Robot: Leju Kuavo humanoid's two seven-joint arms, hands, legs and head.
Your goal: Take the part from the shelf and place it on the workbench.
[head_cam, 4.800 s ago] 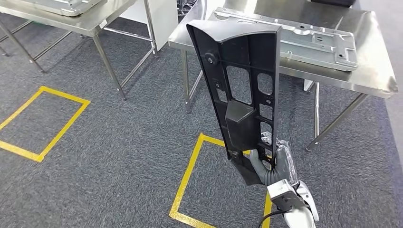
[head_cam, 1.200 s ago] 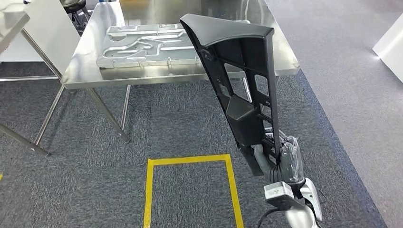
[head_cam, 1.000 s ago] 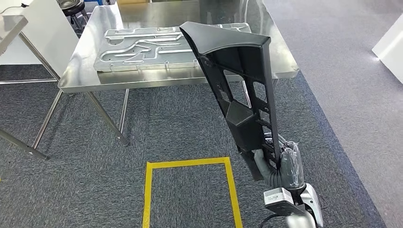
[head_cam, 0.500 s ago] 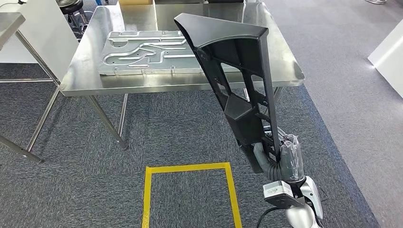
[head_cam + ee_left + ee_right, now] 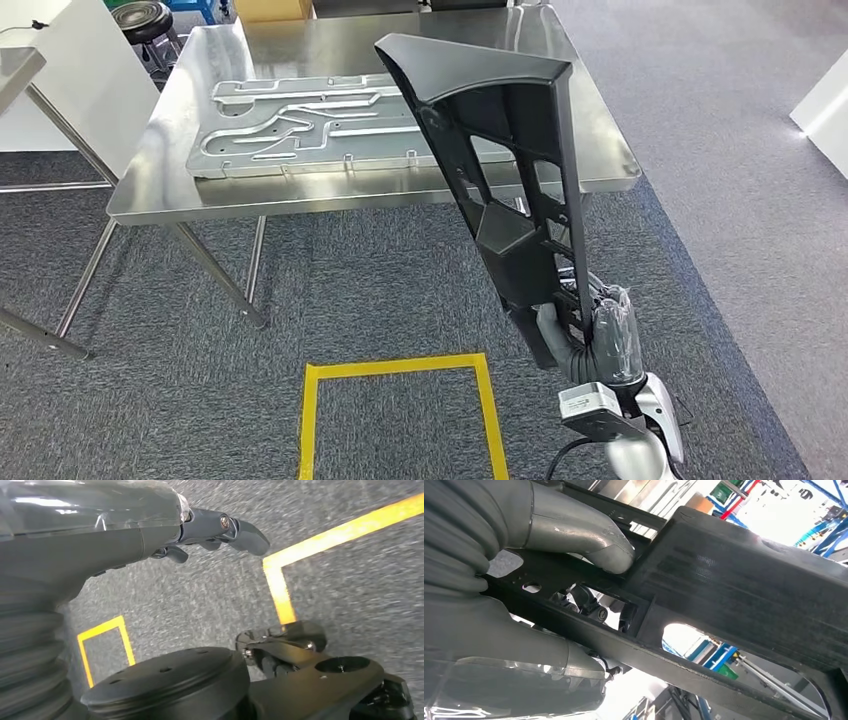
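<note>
1. My view is shifting since half a second ago: the table (image 5: 180, 195) and its grey metal plate (image 5: 300, 125) are sitting slightly lower and further left, while the part's place in my view is barely changing.
2. My right robot hand (image 5: 590, 335) is gripping the black part (image 5: 510, 170) at its lower end, thumb (image 5: 589, 535) pressing on its frame.
3. The part is standing nearly upright, long axis leaning up-left, its broad end overlapping the table's near edge.
4. My left robot hand (image 5: 150, 535) is hanging over carpet, fingers (image 5: 240, 530) loosely apart, holding nothing.
</note>
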